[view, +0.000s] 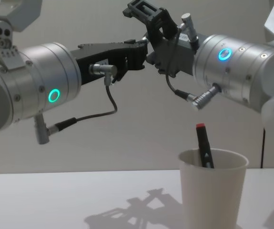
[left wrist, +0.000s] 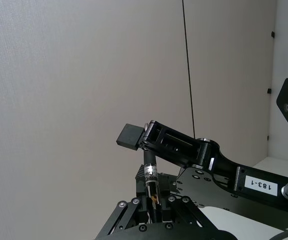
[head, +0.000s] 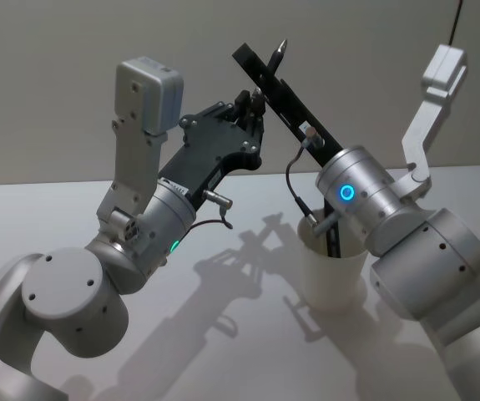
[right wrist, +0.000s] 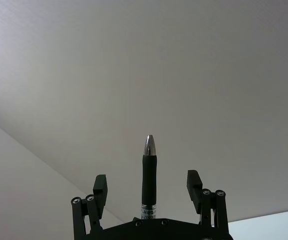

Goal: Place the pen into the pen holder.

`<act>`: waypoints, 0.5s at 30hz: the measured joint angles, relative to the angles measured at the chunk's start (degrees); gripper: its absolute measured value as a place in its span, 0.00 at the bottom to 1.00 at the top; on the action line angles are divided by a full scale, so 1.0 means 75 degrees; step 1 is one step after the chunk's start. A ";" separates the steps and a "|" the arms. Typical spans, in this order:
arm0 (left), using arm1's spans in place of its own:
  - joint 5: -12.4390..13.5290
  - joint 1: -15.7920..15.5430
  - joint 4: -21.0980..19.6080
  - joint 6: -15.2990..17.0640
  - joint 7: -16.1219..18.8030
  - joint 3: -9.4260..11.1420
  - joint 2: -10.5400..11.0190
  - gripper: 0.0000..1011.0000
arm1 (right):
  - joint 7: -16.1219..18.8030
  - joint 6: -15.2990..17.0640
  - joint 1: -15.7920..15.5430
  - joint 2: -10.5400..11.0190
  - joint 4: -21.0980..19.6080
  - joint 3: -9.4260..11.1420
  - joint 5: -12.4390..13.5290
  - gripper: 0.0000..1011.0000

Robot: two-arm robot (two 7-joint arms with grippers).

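Observation:
A black pen (head: 279,52) with a silver tip is held in the air, tip up. My left gripper (head: 255,104) is shut on its lower end, as the left wrist view shows: the pen (left wrist: 151,172) rises from between the fingers (left wrist: 152,202). My right gripper (right wrist: 147,177) is open around the pen (right wrist: 149,170), its fingers standing apart on either side without touching it. The pen holder (view: 213,191), a white paper cup, stands on the table below my right arm, and again in the head view (head: 331,271).
A second black pen with a red end (view: 202,145) leans inside the cup. The white table (head: 223,334) has free room left of the cup. A plain wall stands behind.

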 joint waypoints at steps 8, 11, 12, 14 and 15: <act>0.0000 0.0000 0.0000 0.0000 0.0001 0.0000 0.0000 0.14 | -0.0018 0.0022 -0.0001 0.0005 -0.0009 -0.0007 0.0045 0.85; 0.0000 0.0000 0.0000 0.0000 0.0001 0.0000 0.0000 0.14 | -0.0022 0.0026 -0.0002 0.0007 -0.0012 -0.0008 0.0055 0.77; 0.0000 0.0000 0.0000 0.0000 0.0000 0.0000 0.0000 0.14 | -0.0023 0.0027 -0.0003 0.0008 -0.0014 -0.0007 0.0062 0.73; 0.0000 0.0000 0.0000 0.0000 0.0000 0.0000 0.0000 0.14 | -0.0025 0.0028 -0.0004 0.0009 -0.0015 -0.0008 0.0067 0.67; 0.0000 0.0000 0.0000 0.0000 0.0000 0.0000 0.0000 0.14 | -0.0027 0.0029 -0.0004 0.0010 -0.0017 -0.0008 0.0070 0.64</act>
